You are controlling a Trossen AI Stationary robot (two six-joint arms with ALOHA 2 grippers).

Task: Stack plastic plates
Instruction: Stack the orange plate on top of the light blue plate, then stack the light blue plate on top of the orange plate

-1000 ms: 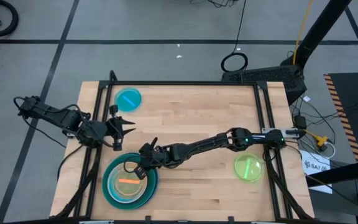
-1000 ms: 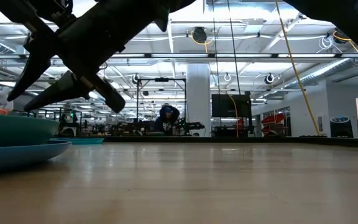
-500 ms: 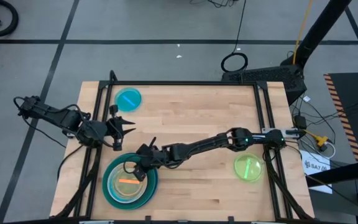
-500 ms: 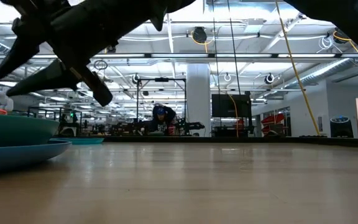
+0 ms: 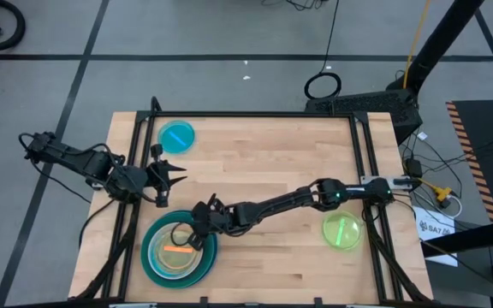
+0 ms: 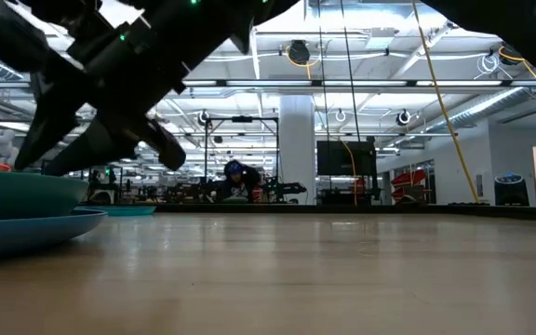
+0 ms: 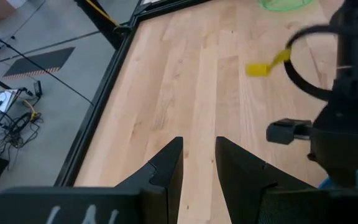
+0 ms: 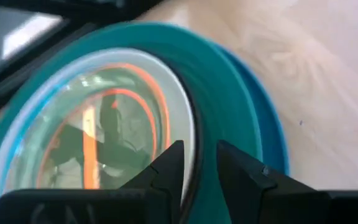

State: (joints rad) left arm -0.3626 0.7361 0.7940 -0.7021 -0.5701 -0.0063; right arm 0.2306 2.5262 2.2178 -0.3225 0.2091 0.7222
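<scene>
The plastic plates are partly stacked: a pile (image 5: pixel 178 252) stands near the front left corner of the desk (image 5: pixel 272 162), with a large blue plate at the bottom, a teal one on it, then smaller ones nested inside, the top ones a clear cyan-tinted plate and an orange-rimmed one showing through it. Two plates lie apart from the pile: a small cyan plate (image 5: pixel 177 136) near the far left corner and a lime green plate (image 5: pixel 341 231) by the right edge, well away from the stack. The right hand (image 5: pixel 197 233) is stretched across the desk and hovers over the right rim of the pile; in its wrist view its fingers (image 8: pixel 169 165) stand a narrow gap apart with nothing visible between them, the stack's rim (image 8: pixel 229 93) just beyond. The left hand (image 5: pixel 176 174) waits at the left edge, between the cyan plate and the pile, its fingers (image 7: pixel 166 168) also slightly apart and empty. My judgement is that the step in hand is a placing just completed or a settling of the top plate, and that two plates remain to collect. The next move calls for lifting clear without dragging the nested plates, then a thin rim grasp on a loose plate lying flat
</scene>
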